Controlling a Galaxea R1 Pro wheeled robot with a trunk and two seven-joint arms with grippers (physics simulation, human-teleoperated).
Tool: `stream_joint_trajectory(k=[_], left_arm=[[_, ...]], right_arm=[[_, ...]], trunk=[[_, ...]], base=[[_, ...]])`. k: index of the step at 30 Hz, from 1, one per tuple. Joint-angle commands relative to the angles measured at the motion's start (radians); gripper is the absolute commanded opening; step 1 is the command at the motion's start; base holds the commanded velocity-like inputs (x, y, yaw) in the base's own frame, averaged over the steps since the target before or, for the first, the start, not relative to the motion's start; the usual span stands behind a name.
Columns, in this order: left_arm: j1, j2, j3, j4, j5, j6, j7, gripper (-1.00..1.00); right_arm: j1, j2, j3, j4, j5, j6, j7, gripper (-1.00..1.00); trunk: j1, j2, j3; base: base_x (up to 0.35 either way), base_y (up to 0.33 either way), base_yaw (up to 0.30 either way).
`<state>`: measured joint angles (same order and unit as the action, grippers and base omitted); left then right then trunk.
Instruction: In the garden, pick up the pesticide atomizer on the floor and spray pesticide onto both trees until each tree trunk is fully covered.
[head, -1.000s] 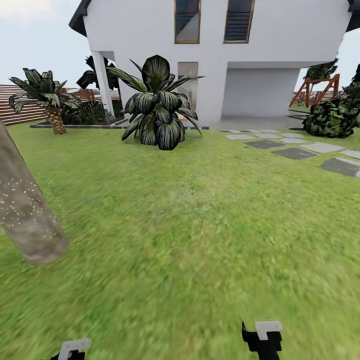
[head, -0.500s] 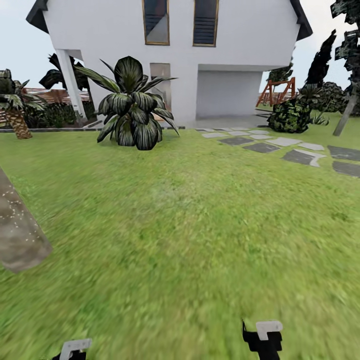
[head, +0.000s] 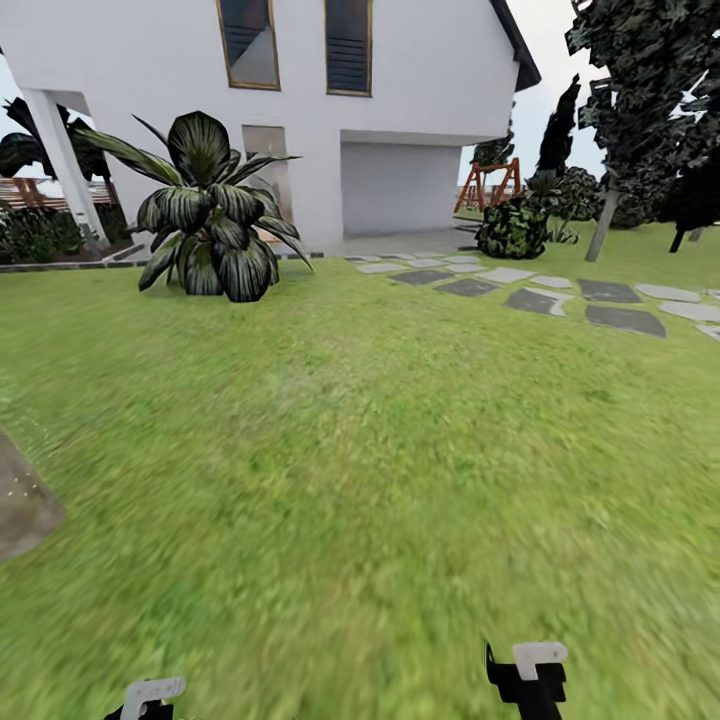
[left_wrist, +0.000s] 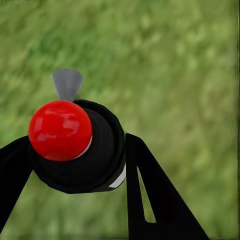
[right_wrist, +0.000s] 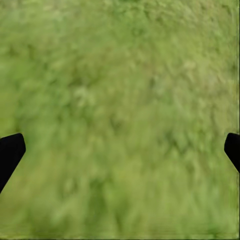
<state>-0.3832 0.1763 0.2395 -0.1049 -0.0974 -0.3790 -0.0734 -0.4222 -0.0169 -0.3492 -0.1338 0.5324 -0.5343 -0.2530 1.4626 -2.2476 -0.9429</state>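
Note:
The pesticide atomizer (left_wrist: 75, 145), a dark bottle with a round red top (left_wrist: 60, 130), sits between the black fingers (left_wrist: 150, 200) of my left gripper (left_wrist: 75, 165), which is shut on it above grass. My right gripper (right_wrist: 120, 150) is open, its fingertips (right_wrist: 10, 155) far apart over bare grass. Both wrists show at the bottom of the head view, left (head: 150, 695) and right (head: 530, 675). The base of one tree trunk (head: 20, 500), mottled grey-brown with faint whitish specks, shows at the left edge. A second tree (head: 650, 90) with a pale trunk (head: 601, 228) stands far right.
Green lawn (head: 380, 430) stretches ahead to a white house (head: 400, 100). A large dark leafy plant (head: 210, 215) stands at the left before it. Grey stepping stones (head: 610, 295) run across the right. A round shrub (head: 515, 230) and a narrow near-black tree (head: 558, 125) stand beyond them.
The camera has swung to the right, so the whole scene has slid left. The speckled trunk is now nearly off the left edge and the tree at the right has come into view.

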Motion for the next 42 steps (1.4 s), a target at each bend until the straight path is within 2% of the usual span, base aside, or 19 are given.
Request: stream_joint_trajectory(k=[1,7,42], left_arm=[[0.0,0.0,0.009,0.001,-0.01,-0.003,-0.003,-1.0],[0.0,0.0,0.008,0.001,-0.01,-0.003,-0.003,-1.0],[0.0,-0.003,0.008,0.007,-0.01,-0.003,-0.003,-1.0]], right_arm=[[-0.001,0.0,-0.005,0.002,0.011,-0.003,-0.005,1.0],[-0.001,0.003,-0.004,0.002,0.011,-0.003,-0.006,1.0],[-0.001,0.004,-0.004,0.003,0.011,-0.004,-0.006,1.0]], trunk=[[-0.001,0.0,-0.001],[-0.001,0.0,-0.002],[-0.001,0.0,-0.004]], base=[[-0.239,0.115,-0.3],[-0.172,0.058,-0.3],[-0.001,0.0,-0.3]])
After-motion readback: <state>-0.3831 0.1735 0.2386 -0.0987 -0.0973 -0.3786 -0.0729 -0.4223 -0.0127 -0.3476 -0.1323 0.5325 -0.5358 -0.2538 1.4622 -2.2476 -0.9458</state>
